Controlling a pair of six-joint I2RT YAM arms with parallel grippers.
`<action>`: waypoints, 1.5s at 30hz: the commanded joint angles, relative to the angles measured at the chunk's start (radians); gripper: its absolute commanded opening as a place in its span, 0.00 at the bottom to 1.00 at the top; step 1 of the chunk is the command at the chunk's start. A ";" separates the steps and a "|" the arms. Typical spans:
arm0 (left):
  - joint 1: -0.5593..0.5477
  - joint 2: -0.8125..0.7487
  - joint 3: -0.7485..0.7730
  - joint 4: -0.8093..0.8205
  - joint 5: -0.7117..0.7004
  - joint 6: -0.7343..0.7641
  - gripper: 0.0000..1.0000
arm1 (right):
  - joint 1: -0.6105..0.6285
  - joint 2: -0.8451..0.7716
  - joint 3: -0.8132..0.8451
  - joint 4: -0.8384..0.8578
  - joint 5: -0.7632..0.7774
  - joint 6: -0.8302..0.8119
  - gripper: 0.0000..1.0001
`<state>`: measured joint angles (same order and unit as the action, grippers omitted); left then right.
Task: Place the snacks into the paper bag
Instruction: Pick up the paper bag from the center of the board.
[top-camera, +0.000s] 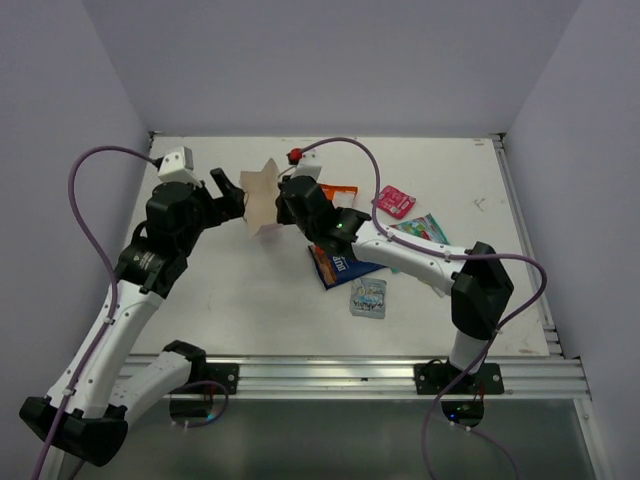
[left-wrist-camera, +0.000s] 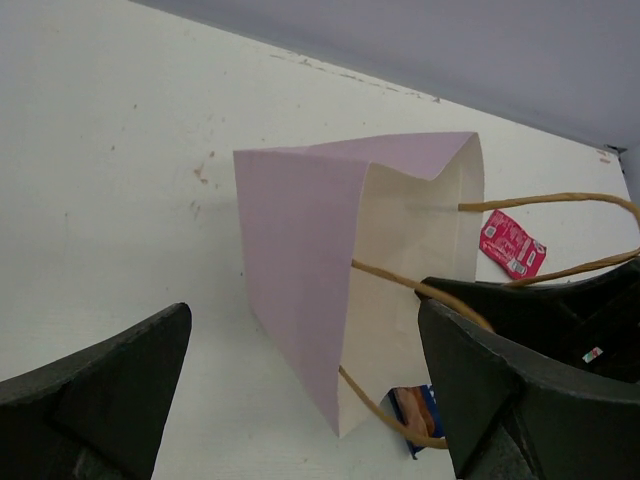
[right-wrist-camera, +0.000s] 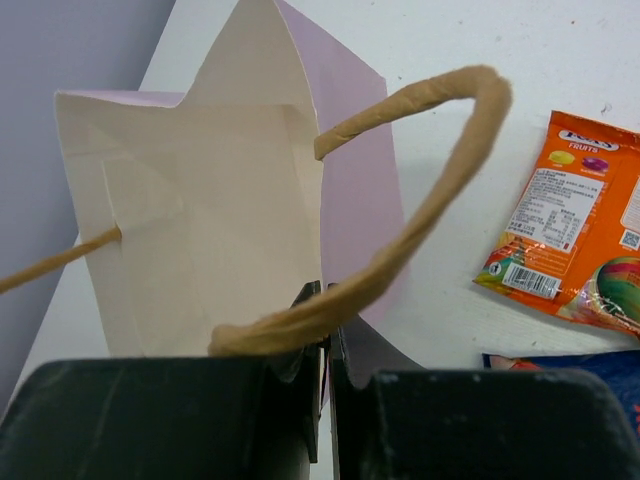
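The pale pink paper bag (top-camera: 262, 200) hangs open over the back middle of the table. My right gripper (top-camera: 287, 203) is shut on its right wall at the rim; in the right wrist view the wall (right-wrist-camera: 350, 170) runs between the closed jaws (right-wrist-camera: 325, 335) and a tan handle (right-wrist-camera: 430, 190) loops over them. My left gripper (top-camera: 228, 196) is open just left of the bag, which lies ahead between its fingers (left-wrist-camera: 300, 290). Orange (top-camera: 342, 191), pink-red (top-camera: 394, 201), teal-green (top-camera: 425, 228), dark blue (top-camera: 340, 265) and silver-grey (top-camera: 368, 297) packets lie on the table. No yellow-green packet shows.
The packets lie in a loose group right of the bag, partly under my right forearm (top-camera: 400, 250). A red-tipped cable plug (top-camera: 296, 155) sits on my right wrist camera. The grey back wall is close behind, and a metal rail (top-camera: 350, 375) runs along the near edge.
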<state>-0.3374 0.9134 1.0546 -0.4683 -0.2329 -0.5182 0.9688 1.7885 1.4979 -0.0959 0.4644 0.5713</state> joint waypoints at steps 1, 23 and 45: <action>-0.014 -0.018 -0.048 0.099 0.026 -0.043 1.00 | 0.013 0.005 0.061 -0.021 0.063 0.068 0.00; -0.083 -0.220 -0.326 0.353 0.097 0.124 1.00 | 0.018 0.072 0.133 -0.102 0.095 0.090 0.00; -0.086 0.047 -0.300 0.329 -0.111 0.064 0.49 | 0.018 0.088 0.121 -0.093 0.065 0.099 0.00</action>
<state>-0.4179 0.9577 0.7109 -0.1741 -0.2970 -0.4385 0.9817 1.8751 1.5894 -0.2176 0.5076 0.6479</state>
